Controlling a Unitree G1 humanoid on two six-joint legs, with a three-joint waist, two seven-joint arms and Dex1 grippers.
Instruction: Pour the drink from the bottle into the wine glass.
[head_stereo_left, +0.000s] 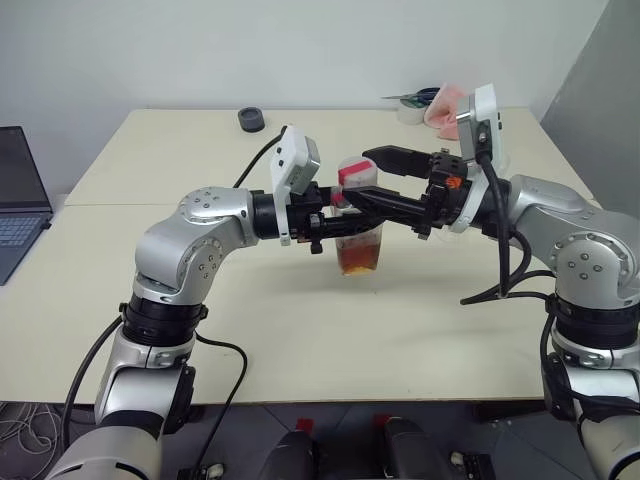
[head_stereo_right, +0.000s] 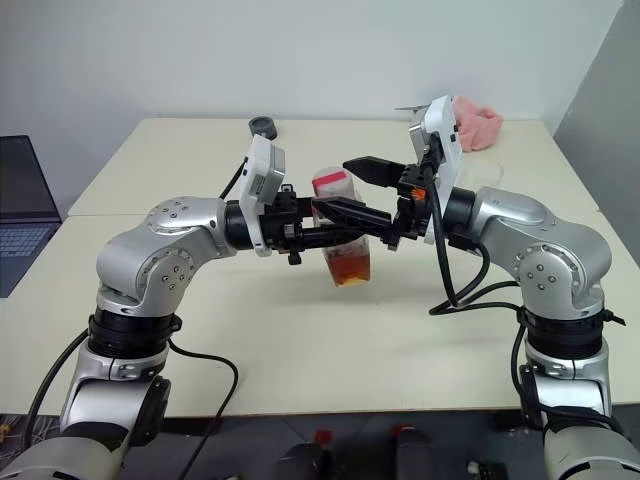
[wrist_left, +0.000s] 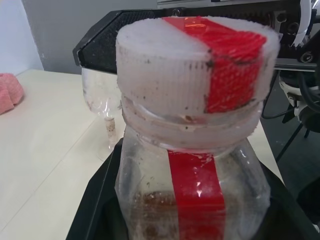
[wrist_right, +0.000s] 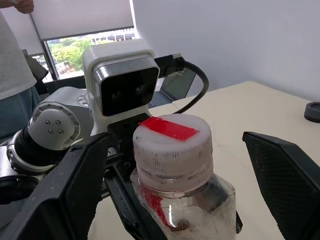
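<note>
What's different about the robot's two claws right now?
The left gripper is shut on the bottle around its body; the right gripper is open, its fingers standing either side of the cap without touching it. Both point level, toward each other, above the table.

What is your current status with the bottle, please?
Left end effector shut on bottle. Right end effector open astride cap, still on. Wine glass beyond.

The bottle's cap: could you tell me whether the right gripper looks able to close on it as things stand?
Probably yes. The right gripper is open with its fingers either side of the cap, nothing between them, while the left gripper holds the bottle by its body.
</note>
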